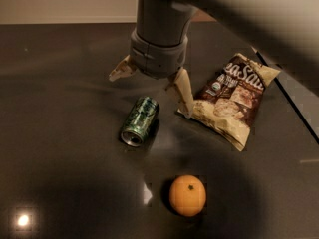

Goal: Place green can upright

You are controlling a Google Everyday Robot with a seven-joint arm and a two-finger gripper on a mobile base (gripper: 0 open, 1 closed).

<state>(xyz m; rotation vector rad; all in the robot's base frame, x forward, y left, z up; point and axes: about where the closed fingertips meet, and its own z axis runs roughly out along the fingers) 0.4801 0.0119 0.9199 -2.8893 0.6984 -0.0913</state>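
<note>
The gripper hangs just over the far end of the green can, its two fingers spread wide and holding nothing. The green can lies on its side on the dark table, silver end toward the camera. A chip bag lies beside the can and an orange sits in front of it.

We record a dark, glossy table carrying three items. The green can lies on its side near the centre, its silver end facing the front edge. A chip bag lies flat to its right, apart from it. An orange sits nearer the front, clear of both. The gripper hangs above the can, fingers spread wide.
</note>
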